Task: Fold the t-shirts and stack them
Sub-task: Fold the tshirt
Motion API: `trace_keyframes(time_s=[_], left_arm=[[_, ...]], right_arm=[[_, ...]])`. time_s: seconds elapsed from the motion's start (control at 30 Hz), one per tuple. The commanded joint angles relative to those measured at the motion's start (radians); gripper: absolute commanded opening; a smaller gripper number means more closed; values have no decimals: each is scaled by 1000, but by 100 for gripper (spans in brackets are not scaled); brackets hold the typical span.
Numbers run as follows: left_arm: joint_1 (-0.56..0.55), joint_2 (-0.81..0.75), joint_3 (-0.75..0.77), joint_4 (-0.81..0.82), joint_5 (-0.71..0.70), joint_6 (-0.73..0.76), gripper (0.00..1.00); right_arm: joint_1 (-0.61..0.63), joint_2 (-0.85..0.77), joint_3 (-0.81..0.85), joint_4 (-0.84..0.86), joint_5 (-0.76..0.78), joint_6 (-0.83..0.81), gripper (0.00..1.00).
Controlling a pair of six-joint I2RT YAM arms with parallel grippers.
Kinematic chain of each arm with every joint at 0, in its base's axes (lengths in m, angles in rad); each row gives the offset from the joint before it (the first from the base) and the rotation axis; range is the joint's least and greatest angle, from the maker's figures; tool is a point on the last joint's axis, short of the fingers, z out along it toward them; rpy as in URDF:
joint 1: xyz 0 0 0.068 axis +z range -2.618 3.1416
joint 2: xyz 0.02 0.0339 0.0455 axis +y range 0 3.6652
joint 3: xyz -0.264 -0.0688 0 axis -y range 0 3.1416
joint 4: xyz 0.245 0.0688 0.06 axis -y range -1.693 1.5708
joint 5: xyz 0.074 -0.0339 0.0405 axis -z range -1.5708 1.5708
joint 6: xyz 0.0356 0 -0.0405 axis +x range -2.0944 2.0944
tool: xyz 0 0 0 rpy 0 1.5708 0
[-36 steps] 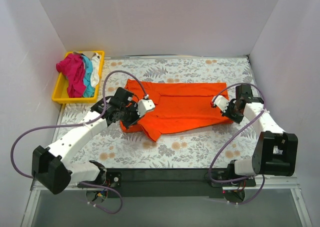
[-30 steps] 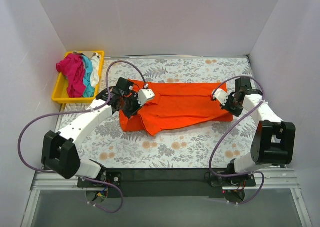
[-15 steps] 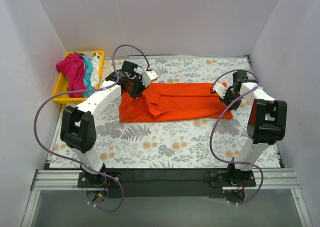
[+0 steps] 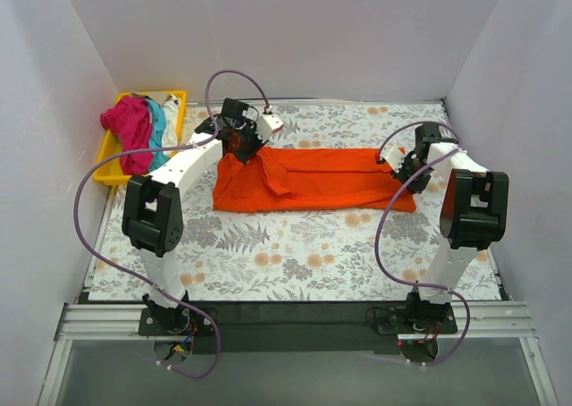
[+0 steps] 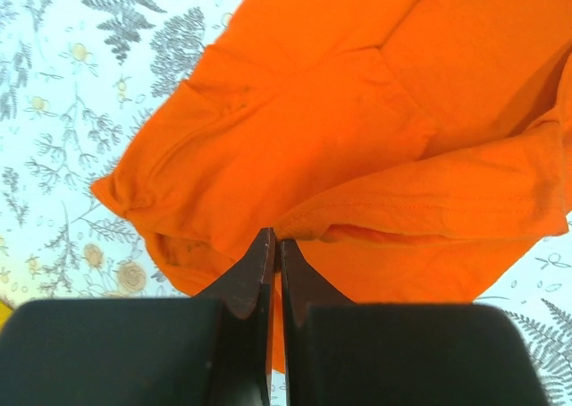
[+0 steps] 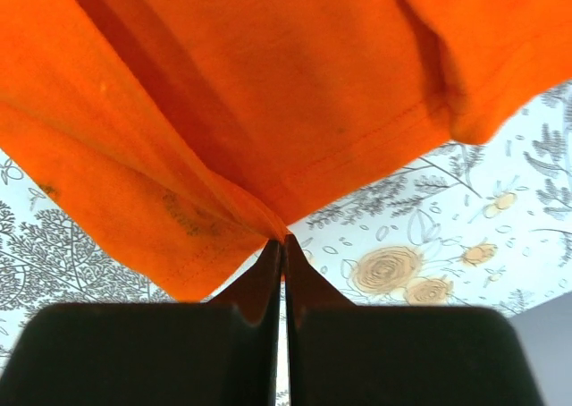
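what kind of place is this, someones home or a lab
Probably a lab test cell: plain white walls box in the floral table, and the left arm and right arm are bolted on, holding an orange t-shirt.

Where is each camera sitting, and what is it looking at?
Top: high behind the arms, looking down at the table, orange shirt and yellow tray; both arms show.
Left wrist: on the left arm, looking along the left gripper, shut on the shirt.
Right wrist: on the right arm, looking along the right gripper, shut on the shirt.
All three share the orange shirt.
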State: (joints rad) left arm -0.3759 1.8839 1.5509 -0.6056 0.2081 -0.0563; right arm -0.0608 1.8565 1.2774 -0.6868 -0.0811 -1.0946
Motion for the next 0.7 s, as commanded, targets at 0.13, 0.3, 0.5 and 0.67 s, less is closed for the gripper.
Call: trace_keyframes(time_s=[0.13, 0.3, 0.5, 0.67], left_arm=[[29, 24, 75, 32, -9, 3, 0], [37, 47, 78, 59, -15, -7, 0], [52, 69, 80, 78, -38, -60, 17], [103, 34, 77, 61, -20, -141, 35]], right_arm=[[-10, 32, 86, -19, 1, 1, 1], [-11, 53, 103, -17, 3, 12, 9], [-16, 55, 148, -19, -3, 79, 41], [-46, -17, 189, -45, -60, 136, 58]])
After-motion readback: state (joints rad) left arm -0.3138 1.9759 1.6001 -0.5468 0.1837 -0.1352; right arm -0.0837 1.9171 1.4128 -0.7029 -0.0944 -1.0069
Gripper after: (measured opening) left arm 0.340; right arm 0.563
